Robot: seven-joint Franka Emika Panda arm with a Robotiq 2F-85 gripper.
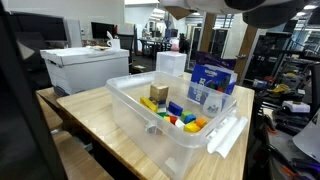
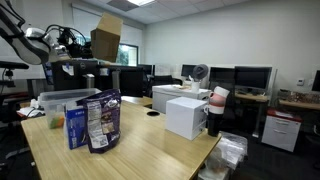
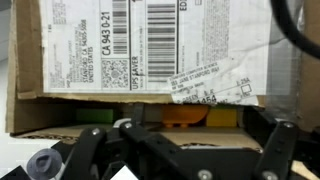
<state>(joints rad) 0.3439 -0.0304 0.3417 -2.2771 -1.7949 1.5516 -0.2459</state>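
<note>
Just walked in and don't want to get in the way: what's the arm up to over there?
The robot arm is held high with its gripper wide open, holding a cardboard box with a shipping label. The box fills the wrist view. On the wooden table, a clear bin of coloured blocks and printed bags sit apart from it.

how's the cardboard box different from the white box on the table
The cardboard box is brown and carries printed shipping labels, while the white box looks plain. In an exterior view the cardboard box appears raised above tabletop level, whereas the white box rests directly on the wooden table. Both are rectangular boxes.
</note>
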